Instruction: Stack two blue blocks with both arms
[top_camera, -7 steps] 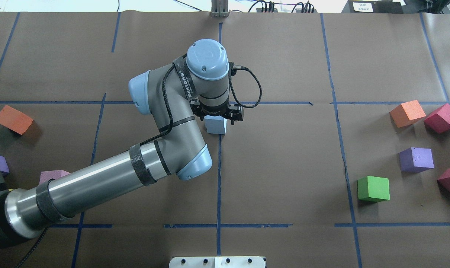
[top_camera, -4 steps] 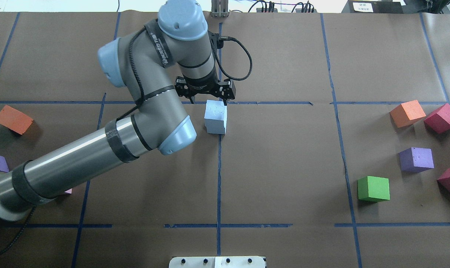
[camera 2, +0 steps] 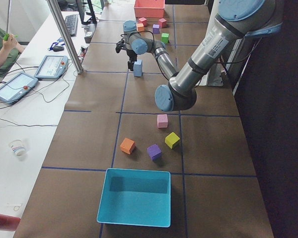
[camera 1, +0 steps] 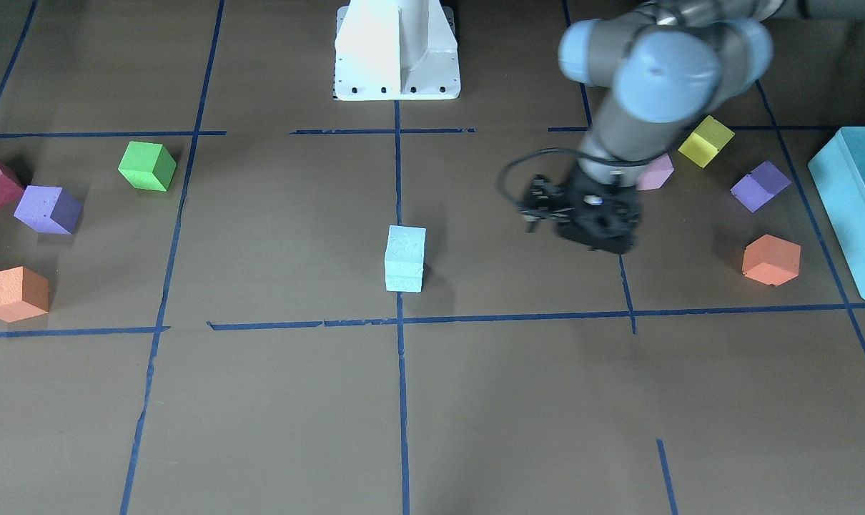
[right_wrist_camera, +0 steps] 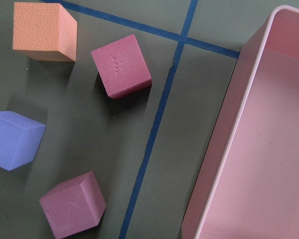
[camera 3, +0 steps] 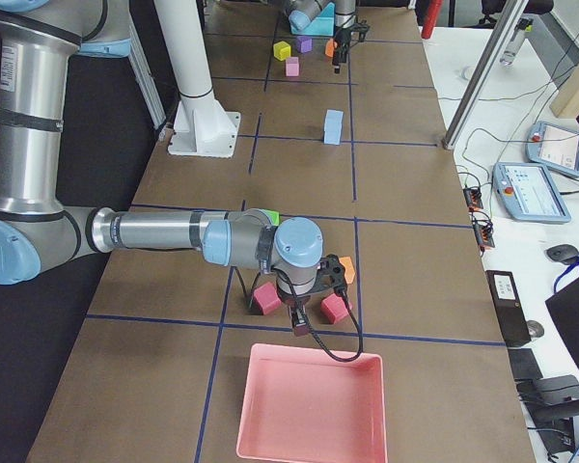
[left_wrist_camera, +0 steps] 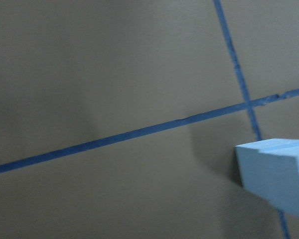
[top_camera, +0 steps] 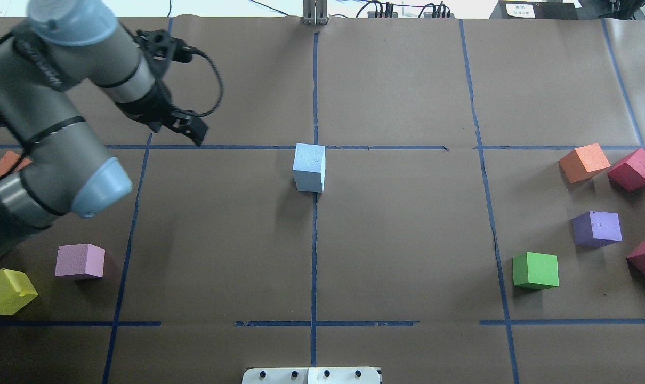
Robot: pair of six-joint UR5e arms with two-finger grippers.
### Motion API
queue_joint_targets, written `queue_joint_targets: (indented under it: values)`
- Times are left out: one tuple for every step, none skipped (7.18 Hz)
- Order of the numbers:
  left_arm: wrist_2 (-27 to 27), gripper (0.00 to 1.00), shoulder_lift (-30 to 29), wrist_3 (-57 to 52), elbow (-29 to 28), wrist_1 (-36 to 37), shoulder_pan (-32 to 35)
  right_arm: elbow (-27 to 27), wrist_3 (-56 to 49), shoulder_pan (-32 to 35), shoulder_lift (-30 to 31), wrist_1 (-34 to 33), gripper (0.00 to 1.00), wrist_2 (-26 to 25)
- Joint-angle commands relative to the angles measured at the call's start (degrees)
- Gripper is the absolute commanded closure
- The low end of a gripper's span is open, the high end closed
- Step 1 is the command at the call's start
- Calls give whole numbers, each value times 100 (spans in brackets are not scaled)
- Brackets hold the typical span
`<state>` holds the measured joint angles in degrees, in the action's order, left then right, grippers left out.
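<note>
The two blue blocks (top_camera: pixel 309 168) stood as one stack in the middle of the surface (top_camera: pixel 408 240), one squarely on the other, on the centre tape line just below a crossing. Nine other cubes lay scattered. There were two orange, two purple and two dark red, and one each of green (top_camera: pixel 535 270), pink (top_camera: pixel 80 261) and yellow (top_camera: pixel 8 290). One teal box (camera 2: pixel 134 196) sat at the robot's left end and one pink tray (camera 3: pixel 309 405) at its right end.

The surface was brown paper marked into a grid with blue tape, with the white base post (camera 1: pixel 397 46) at its edge. A white bench beside it carried teach pendants (camera 2: pixel 15 87) and a keyboard (camera 2: pixel 72 25).

The blocks were pale sky-blue foam. A thin seam showed between them, and there were small dents in the top face.

The left gripper (top_camera: pixel 190 128) hung well apart from the stack, towards the robot's left, with nothing in it. Its jaws were wide open. The right gripper (camera 3: pixel 301 323) hovered over the dark red cubes beside the pink tray, and it was wide open.
</note>
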<state>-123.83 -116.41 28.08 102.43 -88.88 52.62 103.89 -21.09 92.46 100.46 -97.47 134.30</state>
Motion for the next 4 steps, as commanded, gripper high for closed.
queue_joint_targets:
  values:
    - [-1171,1,1318,-2864,25,-6,1680,-9,0,0,9,0,0,0]
    - [-1422,1,1549,-4053,-412,3,2456,-17,0,0,9,0,0,0]
    - [-1450,0,1969,-4309,-643,-32,2994,-18,0,0,9,0,0,0]
    - [-1329,0,2486,-4329,-715,-76,3426,-18,0,0,9,0,0,0]
